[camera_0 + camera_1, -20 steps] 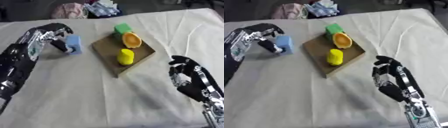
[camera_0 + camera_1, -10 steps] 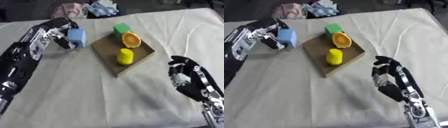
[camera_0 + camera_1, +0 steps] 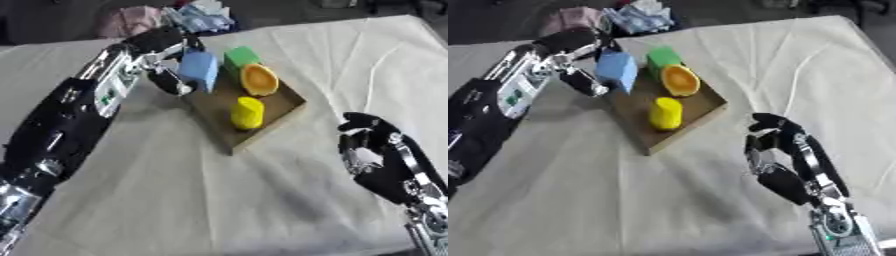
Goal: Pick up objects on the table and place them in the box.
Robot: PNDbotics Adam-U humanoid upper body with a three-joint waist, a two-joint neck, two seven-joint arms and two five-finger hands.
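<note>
Since a second ago the left hand (image 3: pixel 166 60) has carried the blue block (image 3: pixel 199 70) from the cloth-covered bench (image 3: pixel 175 200) up to the near-left edge of the box (image 3: pixel 276 107), fingers and thumb curled round it. Just beyond its fingertips, inside the box, lie a green block (image 3: pixel 240 55), an orange piece (image 3: pixel 259 80) and a yellow cylinder (image 3: pixel 248 113). The right hand (image 3: pixel 374 155) rests idle at the lower right, fingers relaxed and apart.

table (image 3: pixel 131 200): creased matt cloth | box (image 3: pixel 271 107): matt brown card | blue block (image 3: pixel 199 70): smooth
</note>
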